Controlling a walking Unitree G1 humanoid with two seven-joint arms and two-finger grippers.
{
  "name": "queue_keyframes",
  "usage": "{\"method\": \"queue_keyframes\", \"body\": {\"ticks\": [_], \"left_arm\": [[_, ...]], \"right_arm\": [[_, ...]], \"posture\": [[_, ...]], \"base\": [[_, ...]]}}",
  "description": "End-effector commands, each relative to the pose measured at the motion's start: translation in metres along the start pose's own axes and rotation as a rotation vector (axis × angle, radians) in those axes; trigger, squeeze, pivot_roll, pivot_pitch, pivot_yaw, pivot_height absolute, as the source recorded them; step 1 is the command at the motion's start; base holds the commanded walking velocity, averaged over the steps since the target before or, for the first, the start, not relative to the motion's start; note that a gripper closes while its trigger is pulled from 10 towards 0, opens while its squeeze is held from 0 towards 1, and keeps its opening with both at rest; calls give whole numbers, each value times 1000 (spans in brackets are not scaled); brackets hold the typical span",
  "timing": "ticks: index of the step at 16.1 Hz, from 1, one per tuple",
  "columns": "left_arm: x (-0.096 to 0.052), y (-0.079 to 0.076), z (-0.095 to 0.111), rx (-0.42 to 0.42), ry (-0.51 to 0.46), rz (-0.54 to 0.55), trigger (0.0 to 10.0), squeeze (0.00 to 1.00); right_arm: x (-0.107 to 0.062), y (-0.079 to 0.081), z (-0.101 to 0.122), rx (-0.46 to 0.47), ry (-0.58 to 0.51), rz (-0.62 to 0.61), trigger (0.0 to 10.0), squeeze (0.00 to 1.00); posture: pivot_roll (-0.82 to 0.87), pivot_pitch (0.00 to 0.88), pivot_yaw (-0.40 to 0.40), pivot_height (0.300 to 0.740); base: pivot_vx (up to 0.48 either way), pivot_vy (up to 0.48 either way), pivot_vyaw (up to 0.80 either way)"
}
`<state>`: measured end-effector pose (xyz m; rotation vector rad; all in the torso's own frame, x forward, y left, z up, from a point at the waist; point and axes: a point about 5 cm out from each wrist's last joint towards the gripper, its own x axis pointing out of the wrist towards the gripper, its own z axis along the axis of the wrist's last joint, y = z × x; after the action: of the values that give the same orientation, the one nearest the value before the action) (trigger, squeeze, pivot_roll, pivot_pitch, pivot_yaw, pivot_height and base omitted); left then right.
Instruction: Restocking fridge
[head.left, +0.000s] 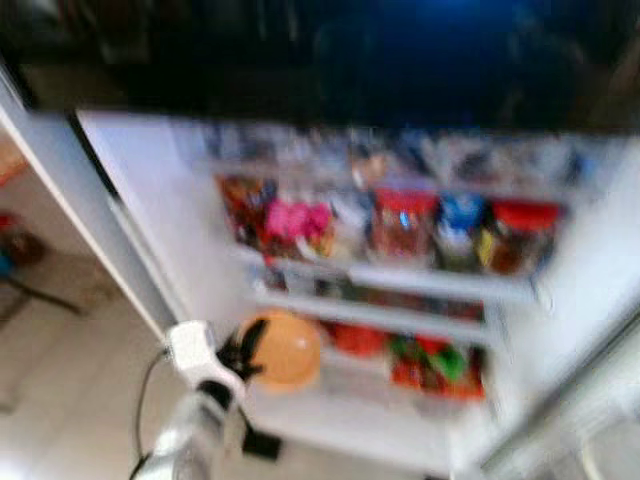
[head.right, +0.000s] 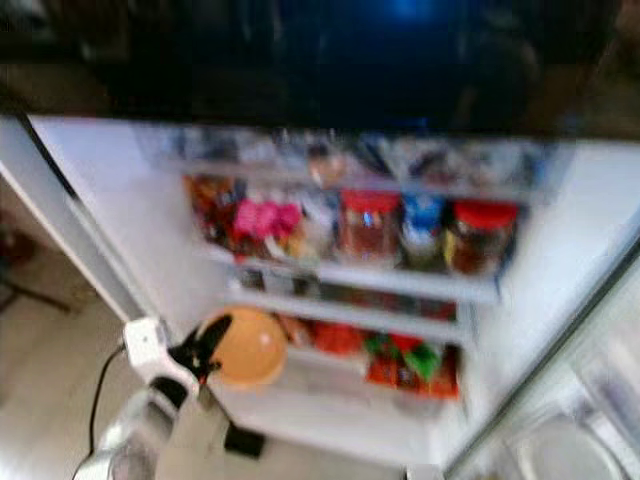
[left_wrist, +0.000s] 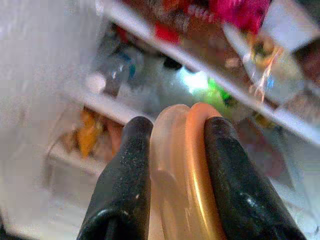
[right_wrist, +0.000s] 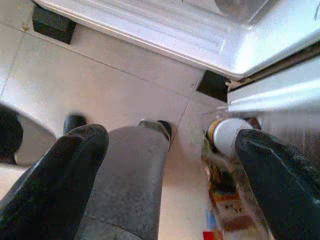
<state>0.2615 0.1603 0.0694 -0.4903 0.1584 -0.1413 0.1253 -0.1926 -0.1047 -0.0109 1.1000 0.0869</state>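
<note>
The fridge (head.left: 150, 190) stands open before me, and both eye views are blurred. My left gripper (head.left: 240, 358) is raised at the lower shelf, shut on the rim of an orange translucent bowl (head.left: 285, 350). In the left wrist view that rim (left_wrist: 182, 165) is pinched between the two black fingers (left_wrist: 135, 150). My right gripper (right_wrist: 170, 137) hangs low and open above the tiled floor, with a white-lidded jar (right_wrist: 227, 135) beside one finger (right_wrist: 280, 175).
Shelves hold red-lidded jars (head.left: 405, 225), a pink packet (head.left: 295, 220) and red and green packets (head.left: 435, 365). The white fridge door (head.left: 90, 220) stands at my right. A black fridge foot (right_wrist: 50, 22) rests on the floor. My own grey leg (right_wrist: 132, 175) is below the right gripper.
</note>
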Motion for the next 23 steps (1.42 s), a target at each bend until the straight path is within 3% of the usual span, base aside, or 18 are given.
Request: {"method": "queue_keyframes", "body": {"ticks": [1,4,12,17,23], "left_arm": [[-2,10,2,20,14,27,10000,0],[0,10,-1,-38,14,22,10000,0],[8,2,0,-93,9,-33,10000,0],[9,0,0,-89,7,-39,10000,0],[10,-1,1,-81,3,-39,10000,0]], "right_arm": [[-1,4,-9,21,33,9,10000,0],[-1,5,-9,31,27,14,10000,0],[-1,5,-7,7,5,28,10000,0],[-1,5,-6,23,-21,27,10000,0],[-2,7,-4,122,-96,42,10000,0]], "posture": [[-57,51,35,740],[-59,52,35,740],[-64,59,32,740],[-66,59,30,642],[-65,59,27,642]], "base": [[0,0,0],[0,0,0],[0,0,0],[0,0,0],[0,0,0]]}}
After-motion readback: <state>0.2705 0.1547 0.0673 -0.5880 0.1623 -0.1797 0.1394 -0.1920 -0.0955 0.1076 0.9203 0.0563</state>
